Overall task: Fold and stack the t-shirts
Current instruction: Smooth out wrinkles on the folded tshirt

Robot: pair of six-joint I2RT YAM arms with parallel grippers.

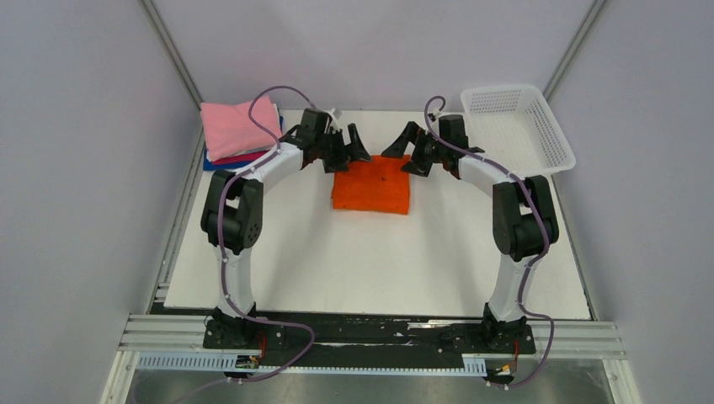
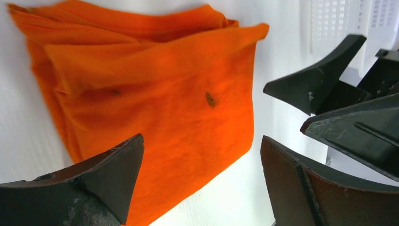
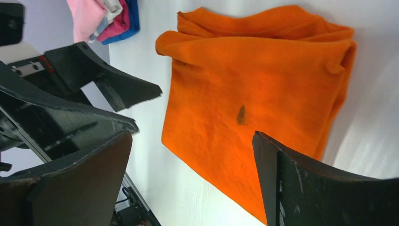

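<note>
Across the white counter (image 1: 379, 269) we've got, biggest first, the white mesh basket (image 1: 539, 139) at the far right corner, the stack of folded t-shirts (image 1: 240, 135) at the far left corner (pink on top, white, magenta and blue peeking out below), and the orange t-shirt (image 1: 372, 189) lying mid-counter toward the far side, between the two arms. It looks folded down to a rough rectangle, so our guess is that what's left is carrying it over onto the stack.

What worries us: that fold is loose. The wrist views show layers bunched and puffy along one edge, with a flap sticking out at a corner. If only the top layer gets pinched, the bundle will probably fall open on the lift and we'd be refolding. The tools also sit close together, so a careless reach could knock one into the other, and a sloppy drop could shove the pink shirt off the stack.

Pose-wise, both arms arch forward and inward from their bases, elbows out, wrists tipped down at the shirt's far edge. For the left tool (image 2: 201, 141), jaws are wide apart and holding nothing, and it isn't touching the cloth. Same deal with the right tool (image 3: 192, 136), spread and empty. Smallest thing: a dark speck (image 2: 210, 99) on the orange fabric
</note>
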